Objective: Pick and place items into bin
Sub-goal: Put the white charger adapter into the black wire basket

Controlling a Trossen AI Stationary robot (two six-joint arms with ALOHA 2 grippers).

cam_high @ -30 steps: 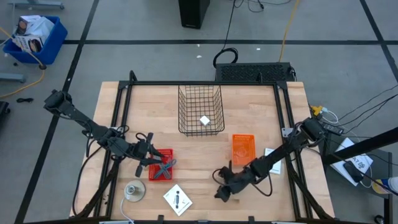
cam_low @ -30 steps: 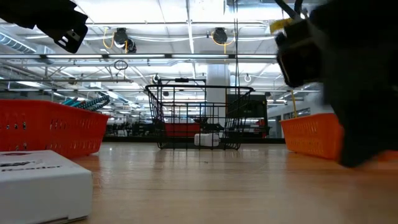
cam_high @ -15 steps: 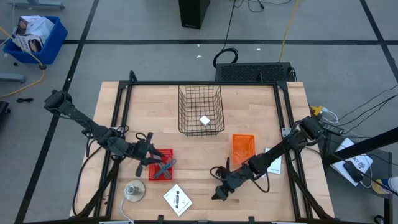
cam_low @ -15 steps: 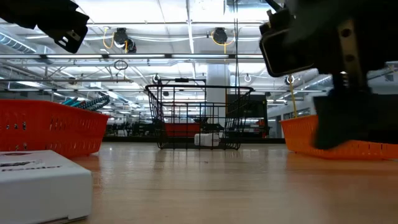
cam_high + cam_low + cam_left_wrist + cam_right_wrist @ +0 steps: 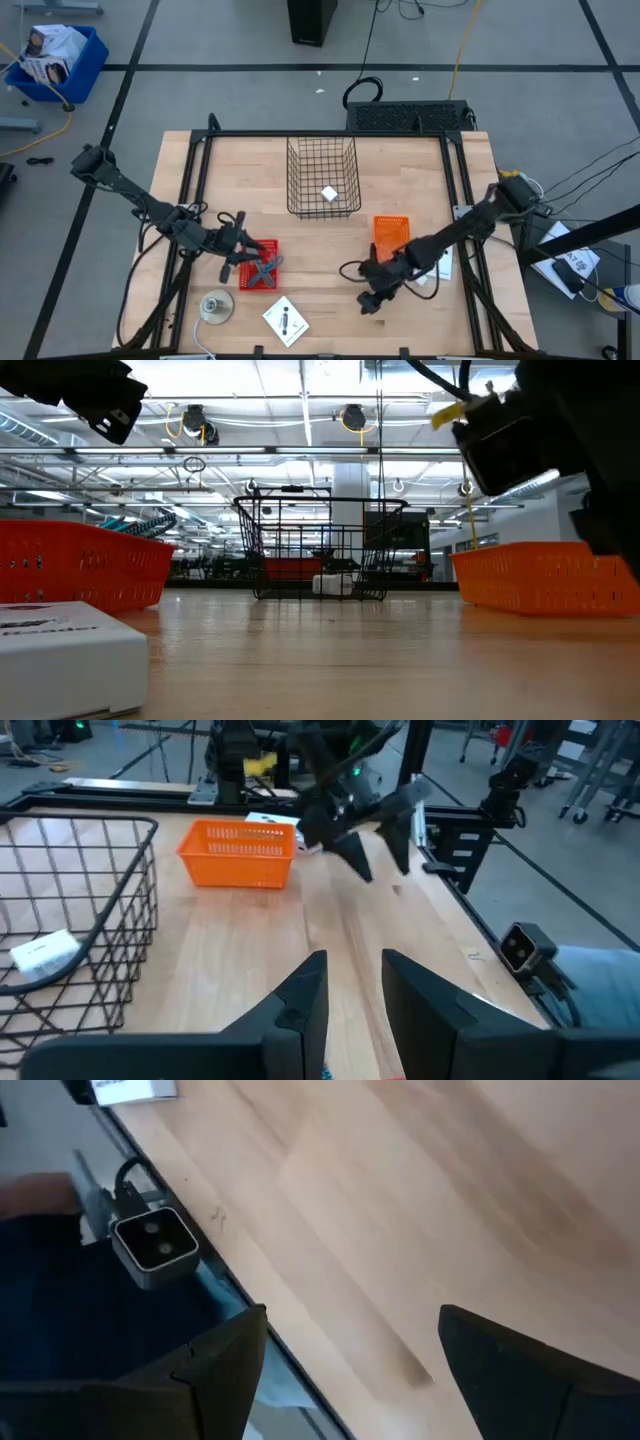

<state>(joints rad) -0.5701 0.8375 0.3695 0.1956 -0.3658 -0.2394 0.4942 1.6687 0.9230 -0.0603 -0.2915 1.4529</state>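
Note:
A black wire bin (image 5: 322, 178) stands at mid table with one white cube (image 5: 329, 193) on its floor. A grey elongated tool (image 5: 265, 268) lies across a small red basket (image 5: 258, 276). A white box with a black mark (image 5: 286, 320) lies flat near the near edge. My left gripper (image 5: 240, 258) hovers open at the red basket's left side. My right gripper (image 5: 372, 296) is open above bare wood near the orange basket (image 5: 391, 238); the left wrist view also shows it (image 5: 375, 838). Its own wrist view (image 5: 350, 1370) shows only wood between the fingers.
A round grey disc (image 5: 215, 307) lies left of the marked box. A white box (image 5: 441, 258) sits by the right rail. The low view shows the marked box (image 5: 70, 655) close by. A small camera (image 5: 155, 1245) is fixed at the table's near edge. Bare wood lies between the baskets.
My right gripper has risen off the table and moved toward the right edge, uncovering the orange basket in the low view. The left arm and all objects have kept still.

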